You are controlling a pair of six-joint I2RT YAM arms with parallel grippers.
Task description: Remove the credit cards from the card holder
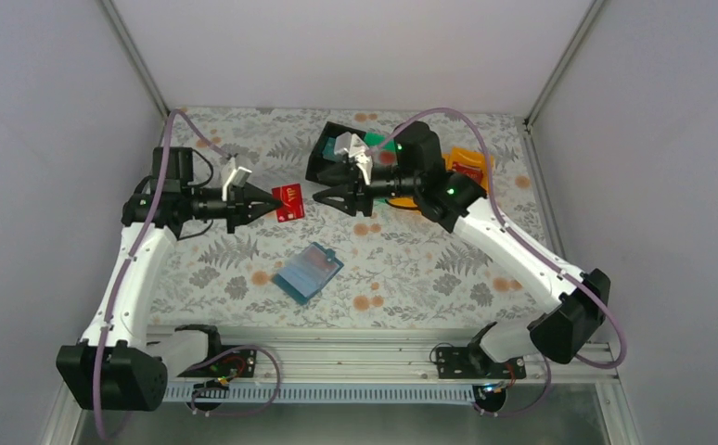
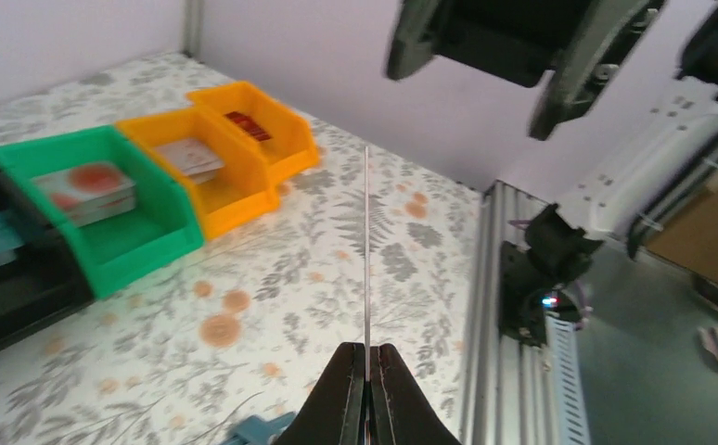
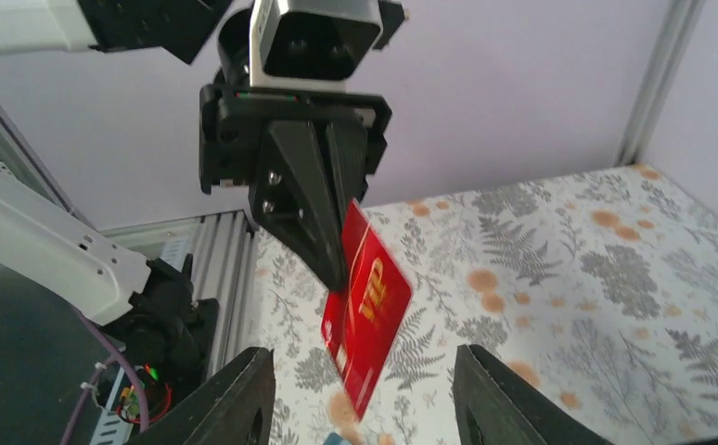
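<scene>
Left of centre in the overhead view, the left claw [image 1: 275, 203] is clamped tight on a red card [image 1: 288, 202] and holds it up off the floral worktop [image 1: 429, 269]. From that arm's own camera the card shows edge-on, a thin line rising from between the closed tips. The right claw [image 1: 322, 197] faces it from the right, its tips just beside the card's free edge. In the right wrist view its two fingers [image 3: 239, 394] stand well apart at the bottom of the frame. The red card, gold lettering on its face, hangs in the space above and between them, and neither finger touches it.

The card holder [image 1: 307, 272] lies spread open on the worktop, lower centre of the overhead view, apart from both claws.

Along the back, right of centre, sit a black bin [image 1: 326, 156], a green bin [image 2: 105, 218] and two orange bins [image 2: 221, 199]. Pale cards with red marks [image 2: 86, 190] lie stacked in the green one, and there are more cards in the orange pair.
</scene>
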